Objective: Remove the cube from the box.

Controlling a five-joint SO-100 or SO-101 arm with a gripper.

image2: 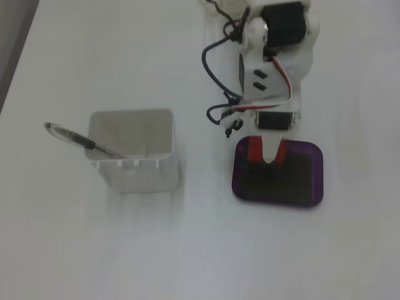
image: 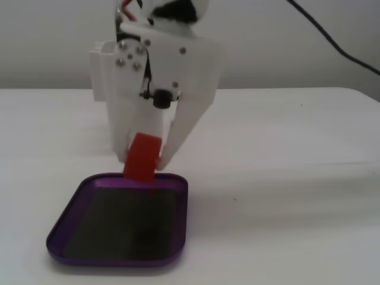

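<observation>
My gripper (image: pixel 144 159) clamped on red cube (image: pixel 142 157), lifted above purple tray (image: pixel 71 219) rear rim. Lift step; next I carry sideways, clear of tray.

Layout as seen in both fixed views. The shallow purple metallic tray (image: pixel 68 234) (image2: pixel 315 178) lies on the white table (image: pixel 285 178) (image2: pixel 94 250). The small red block (image: pixel 142 157) (image2: pixel 254 150) sits between the fingers of the white two-finger gripper (image: pixel 144 161) (image2: pixel 270 156), above the tray's far rim in the low view. In the top-down view, the tall white square container (image2: pixel 134 169) stands well apart to the tray's left, with a pen (image2: pixel 78 139) leaning in it over its left edge.
</observation>
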